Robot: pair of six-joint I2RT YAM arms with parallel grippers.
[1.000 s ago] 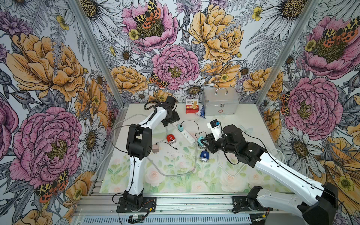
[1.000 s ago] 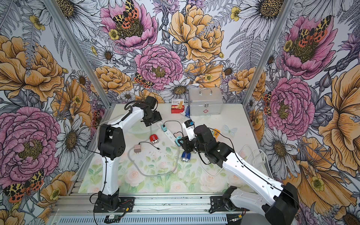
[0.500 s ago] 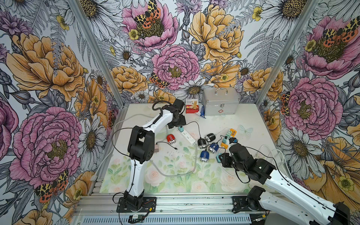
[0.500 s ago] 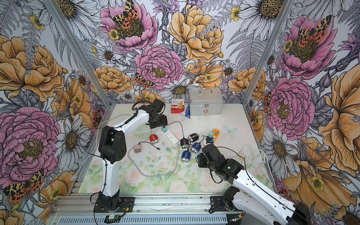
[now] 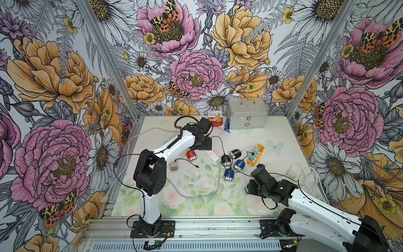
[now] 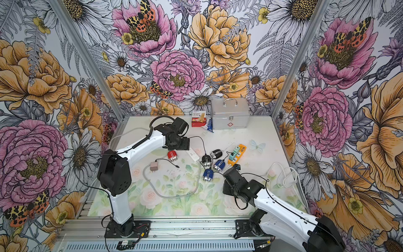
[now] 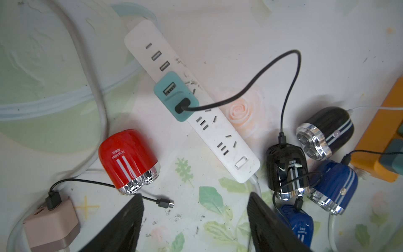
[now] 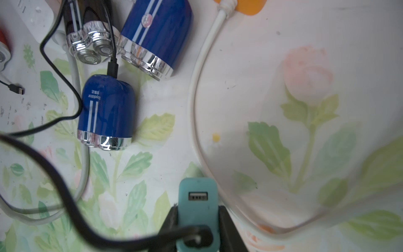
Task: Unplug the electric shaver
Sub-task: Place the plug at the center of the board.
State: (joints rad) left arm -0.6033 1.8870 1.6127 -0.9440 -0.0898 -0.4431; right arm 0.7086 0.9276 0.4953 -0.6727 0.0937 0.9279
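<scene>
Adapter (image 8: 197,189) clamped in right gripper (image 8: 197,218), clear of the white strip (image 7: 226,148).
Black cable (image 8: 185,232) plugged into it, leading to blue shaver (image 8: 106,113) lying just left, near centre; left gripper (image 7: 194,209) spread wide, empty, over the strip farther back, beside red shaver (image 7: 127,157).

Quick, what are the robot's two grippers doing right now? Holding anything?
Left gripper: open, holding nothing.
Right gripper: closed on the teal charger plug.

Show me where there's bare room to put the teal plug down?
Bare mat: the front strip between the grey cable loop and the front rail; the back right, between the metal case and the orange power strip. Crowded: the middle, around the shavers and black cords.
</scene>
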